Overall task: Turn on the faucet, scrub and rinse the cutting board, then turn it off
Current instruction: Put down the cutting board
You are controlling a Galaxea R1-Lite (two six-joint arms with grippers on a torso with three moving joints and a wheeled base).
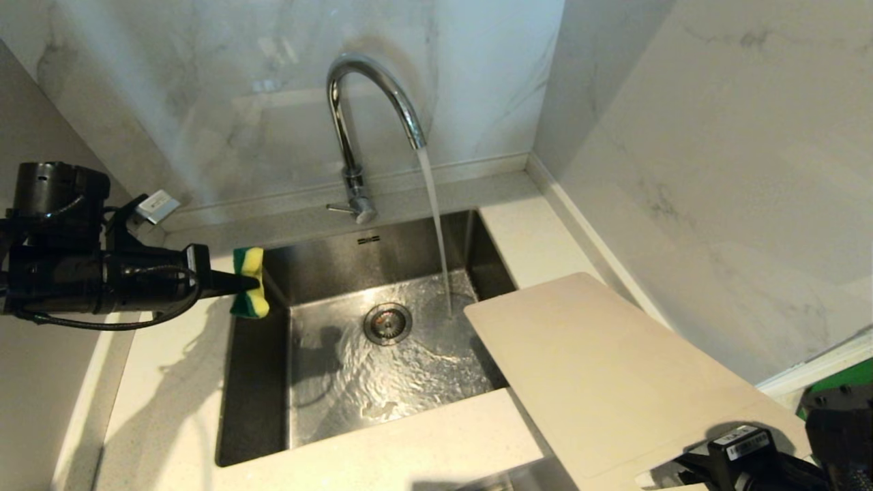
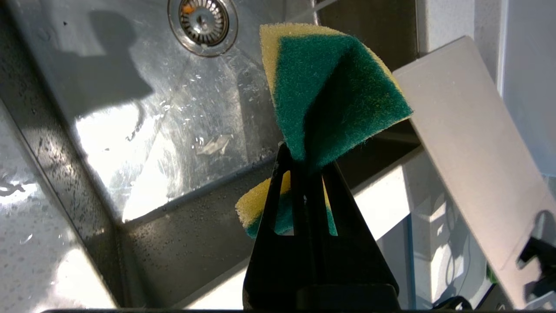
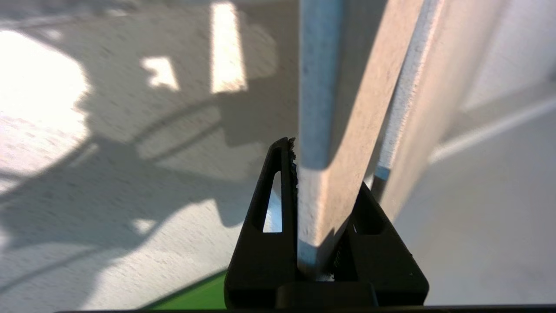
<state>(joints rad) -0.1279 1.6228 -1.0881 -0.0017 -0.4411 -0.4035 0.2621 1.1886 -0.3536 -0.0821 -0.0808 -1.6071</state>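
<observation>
Water streams from the faucet into the sink. At the sink's left rim the left gripper has its fingers pinched on a folded sponge. The cutting board overhangs the sink's right edge, its near end clamped between the right gripper fingers.

Hard sunlight came in low from the robot's left, throwing a long arm shadow over the pale desk and into the steel sink. The wet sink floor glared white in the left wrist view — detail burned out there. The right wrist view was soft, its sunlit desk patches overexposed, the cutting board blurred close up.
</observation>
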